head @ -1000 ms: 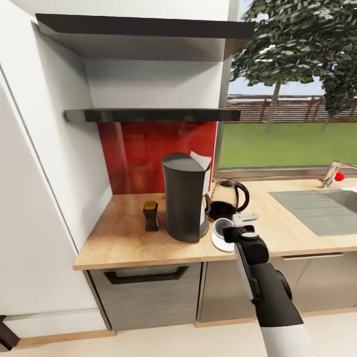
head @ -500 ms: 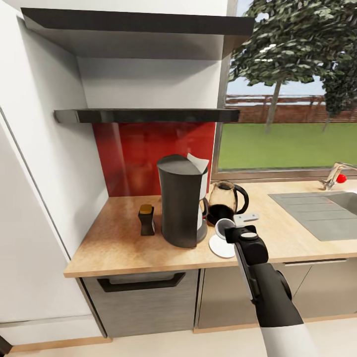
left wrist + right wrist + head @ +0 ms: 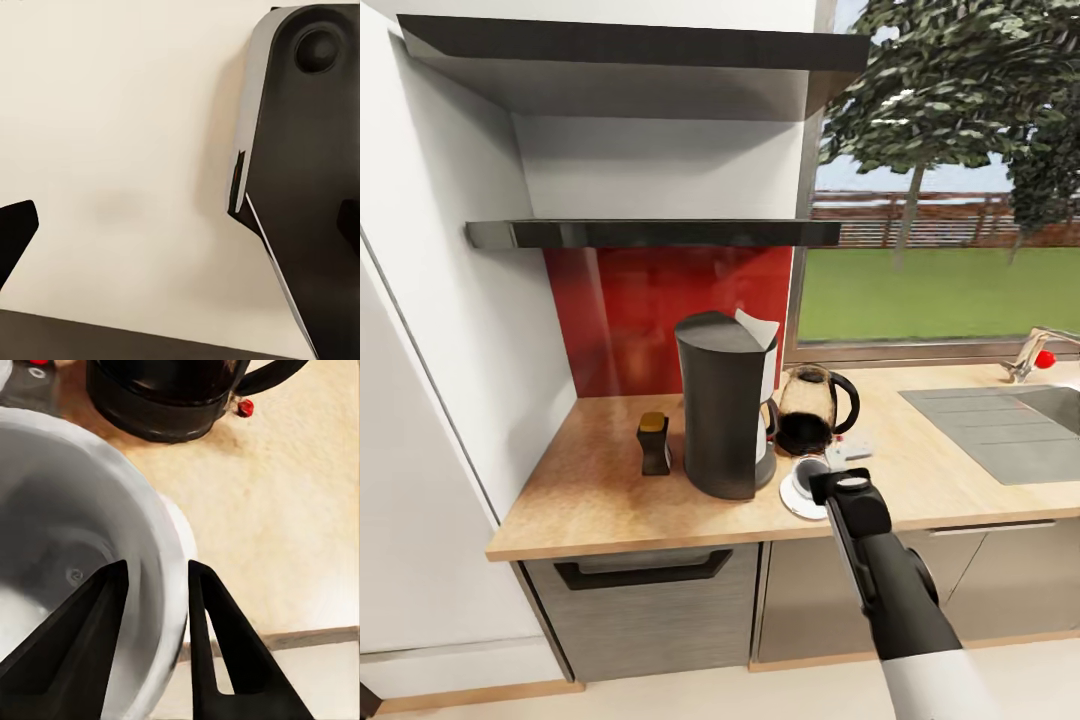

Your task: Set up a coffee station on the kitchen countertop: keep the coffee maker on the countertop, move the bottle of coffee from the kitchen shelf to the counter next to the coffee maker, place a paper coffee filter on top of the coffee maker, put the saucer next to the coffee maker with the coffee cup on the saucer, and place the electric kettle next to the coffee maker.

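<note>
Your right hand (image 3: 157, 622) pinches the rim of the tiny white handled cup (image 3: 809, 473), which sits on the small flat white saucer (image 3: 796, 497) near the front edge of the beige wood-look counter (image 3: 610, 500), just beside the tall dark grey coffee maker (image 3: 725, 405). Your right arm reaches forward, angled down. Your left hand is open and empty.

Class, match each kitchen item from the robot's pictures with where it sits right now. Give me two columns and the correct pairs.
Items:
1. bottle of coffee
2. paper coffee filter
3. coffee cup
4. electric kettle

Places:
A. on top of the coffee maker
B. on the saucer, its wall between the right gripper fingers
C. on the countertop, on the coffee maker's window side
D. on the countertop, on the coffee maker's wall side

Pairs: 1-D, 2-A, 3-B, 4-C
</note>
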